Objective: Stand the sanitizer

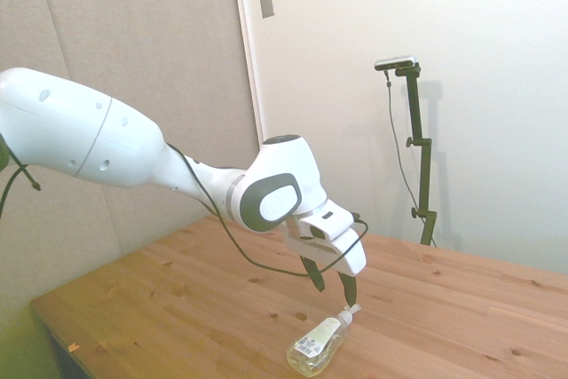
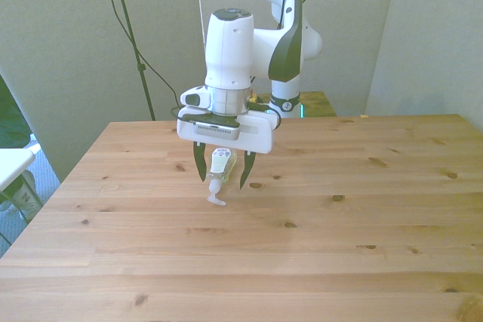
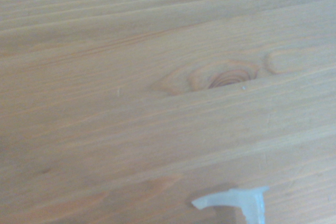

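The sanitizer lies on its side on the wooden table, a small clear bottle with pale liquid, a printed label and a white pump. In the side view my gripper hangs open just above the pump end, touching nothing. From the front, the sanitizer shows between the two dark fingers of the gripper, its white nozzle pointing toward the near edge. The wrist view catches only the white pump nozzle against the wood.
Bare pine boards stretch to all sides of the bottle. A white object sits off the table at the front view's left edge.
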{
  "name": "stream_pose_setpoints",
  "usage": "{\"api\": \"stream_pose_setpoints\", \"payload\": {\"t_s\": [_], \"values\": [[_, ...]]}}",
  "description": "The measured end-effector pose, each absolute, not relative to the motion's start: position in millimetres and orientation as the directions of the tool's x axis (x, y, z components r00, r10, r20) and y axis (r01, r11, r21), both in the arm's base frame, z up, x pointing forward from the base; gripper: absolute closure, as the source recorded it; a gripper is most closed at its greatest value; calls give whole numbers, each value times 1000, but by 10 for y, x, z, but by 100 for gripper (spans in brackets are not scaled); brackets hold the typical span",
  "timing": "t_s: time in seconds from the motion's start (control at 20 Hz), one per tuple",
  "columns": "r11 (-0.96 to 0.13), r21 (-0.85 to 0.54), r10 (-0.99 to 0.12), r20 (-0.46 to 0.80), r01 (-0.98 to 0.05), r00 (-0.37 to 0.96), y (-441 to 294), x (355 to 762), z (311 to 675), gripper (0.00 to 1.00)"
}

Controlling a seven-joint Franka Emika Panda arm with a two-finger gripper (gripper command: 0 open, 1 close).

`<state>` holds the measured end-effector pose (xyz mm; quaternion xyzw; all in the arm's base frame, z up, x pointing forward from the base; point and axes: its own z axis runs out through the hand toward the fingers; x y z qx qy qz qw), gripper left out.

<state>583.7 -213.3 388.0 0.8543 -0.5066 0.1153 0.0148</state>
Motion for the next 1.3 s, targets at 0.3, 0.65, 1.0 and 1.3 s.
{"api": "stream_pose_setpoints", "payload": {"t_s": [0.3,0.65,1.0,1.3], "values": [[-471,-70,-872,182,-879,453,-2275,5889,3651,0],[-452,-58,-883,168,-890,438,-2430,5837,3522,100],[-450,-67,-886,162,-891,435,-2483,5829,3514,100],[-456,-86,-884,160,-886,440,-2541,5918,3509,100]]}}
